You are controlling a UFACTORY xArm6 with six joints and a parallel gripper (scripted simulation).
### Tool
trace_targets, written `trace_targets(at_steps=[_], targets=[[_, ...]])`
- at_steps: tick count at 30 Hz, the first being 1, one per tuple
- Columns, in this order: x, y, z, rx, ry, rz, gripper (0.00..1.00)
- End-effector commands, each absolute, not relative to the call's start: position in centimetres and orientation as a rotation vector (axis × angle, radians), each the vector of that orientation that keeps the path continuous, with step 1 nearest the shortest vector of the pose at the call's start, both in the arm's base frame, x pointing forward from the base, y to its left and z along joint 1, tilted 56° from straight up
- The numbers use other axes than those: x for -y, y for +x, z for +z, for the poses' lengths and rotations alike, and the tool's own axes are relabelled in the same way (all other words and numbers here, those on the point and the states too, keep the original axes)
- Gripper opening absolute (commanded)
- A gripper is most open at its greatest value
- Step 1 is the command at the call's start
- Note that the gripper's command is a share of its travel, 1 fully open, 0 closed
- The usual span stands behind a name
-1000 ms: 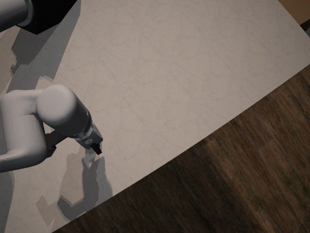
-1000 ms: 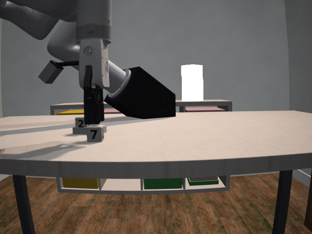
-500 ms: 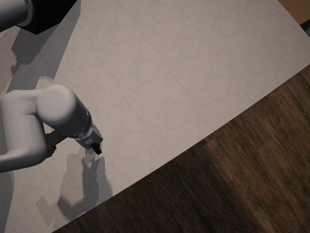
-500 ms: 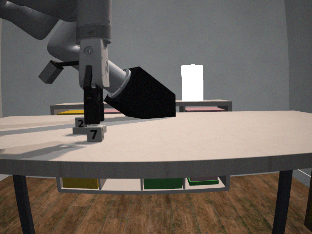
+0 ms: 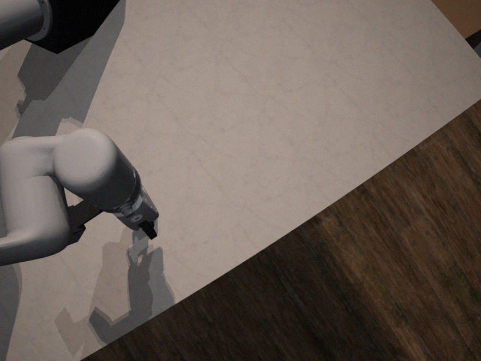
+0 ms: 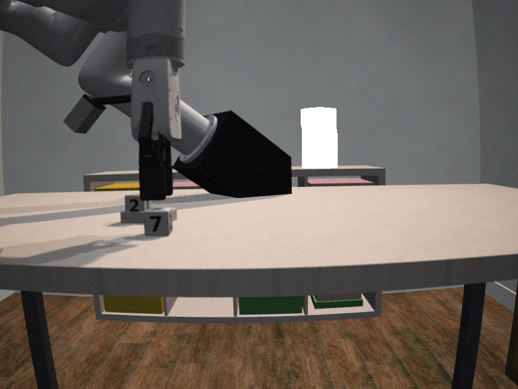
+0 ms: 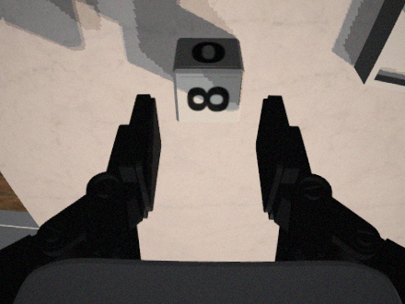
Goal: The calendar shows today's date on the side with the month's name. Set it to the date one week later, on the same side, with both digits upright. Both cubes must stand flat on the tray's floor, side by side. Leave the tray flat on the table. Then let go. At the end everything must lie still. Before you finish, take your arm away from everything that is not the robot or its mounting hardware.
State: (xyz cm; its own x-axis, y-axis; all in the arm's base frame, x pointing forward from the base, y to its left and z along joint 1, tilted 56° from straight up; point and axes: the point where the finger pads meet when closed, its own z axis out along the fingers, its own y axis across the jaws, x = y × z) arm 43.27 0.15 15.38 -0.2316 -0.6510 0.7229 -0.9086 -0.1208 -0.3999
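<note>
From here, the hand (image 6: 155, 197) (image 7: 208, 120) hangs with fingers apart, holding nothing, above the loose cube (image 6: 155, 222) (image 7: 208, 94) on the table (image 6: 334, 225) (image 7: 207, 230) (image 5: 271, 116), just beside the tray (image 6: 130, 217) (image 7: 379, 41). I'd centre it, lower straight, then squeeze evenly on opposite faces. I count one hand, one tray, two cubes: this one, and the 2 cube (image 6: 134, 204) in the tray.

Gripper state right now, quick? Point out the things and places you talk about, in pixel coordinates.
Gripper (image 5: 149, 233) (image 6: 156, 196) (image 7: 208, 120): open partway, holding nothing; the loose cube (image 6: 155, 222) (image 7: 209, 94) sits on the table (image 5: 271, 116) (image 6: 334, 225) (image 7: 207, 230), not gripped.
</note>
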Motion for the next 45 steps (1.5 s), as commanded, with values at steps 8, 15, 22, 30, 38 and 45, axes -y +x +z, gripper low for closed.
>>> trace_targets(at_steps=[8,15,22,30,38,45], targets=[[-2.8,42.1,17.4,1.865,1.738,1.282,0.49],[-3.2,42.0,17.7,1.865,1.738,1.282,0.49],[-3.2,42.0,17.5,1.825,1.665,1.320,0.49],[-3.4,42.1,17.3,1.738,1.521,1.411,0.49],[-3.4,42.2,17.2,1.700,1.459,1.442,0.49],[-3.5,42.3,17.0,1.615,1.326,1.507,0.49]])
